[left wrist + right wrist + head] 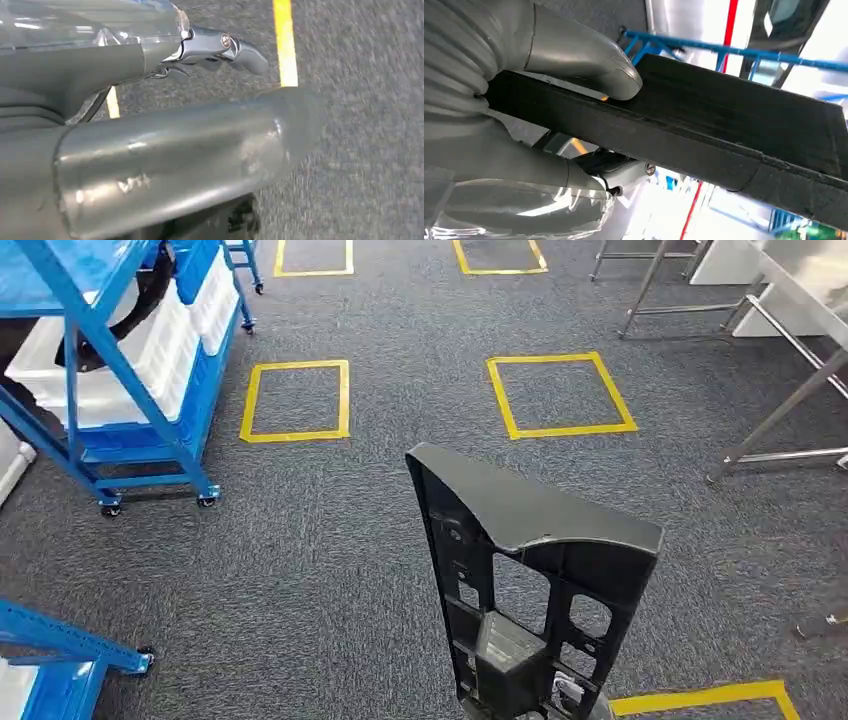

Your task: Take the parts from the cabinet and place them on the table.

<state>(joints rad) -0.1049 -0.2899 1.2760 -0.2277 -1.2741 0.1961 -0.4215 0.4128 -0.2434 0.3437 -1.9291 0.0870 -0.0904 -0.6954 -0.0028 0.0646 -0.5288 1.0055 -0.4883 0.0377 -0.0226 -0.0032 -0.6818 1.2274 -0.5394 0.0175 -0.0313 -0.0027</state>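
Grey speckled carpet [330, 570] covers the floor, marked with yellow tape squares: two whole ones side by side at about 12 o'clock in the head view, the left square [296, 400] and the right square [560, 394], two more cut off by the far edge, and a corner of another [705, 698] at 5 o'clock. One blue wheeled rack [120, 390] stands at 10 o'clock carrying stacked white bins [160, 350], and the blue frame of a second rack [60, 640] shows at 8 o'clock. Metal legs of a counter [780, 410] slant in at 2 o'clock. Between the racks and the counter legs lies a wide stretch of bare carpet. One black plastic part [530, 580], a long ribbed panel with cut-outs, stands upright at 6 o'clock, rising from the near edge. In the right wrist view the right hand [524, 100] grips this part, the thumb pressed on its flat face and the fingers [624, 175] wrapped under its edge. In the left wrist view the left hand [165, 135] hangs above the carpet with nothing in it; its fingers [225, 47] are bent at the tips, and how far they are curled cannot be told.
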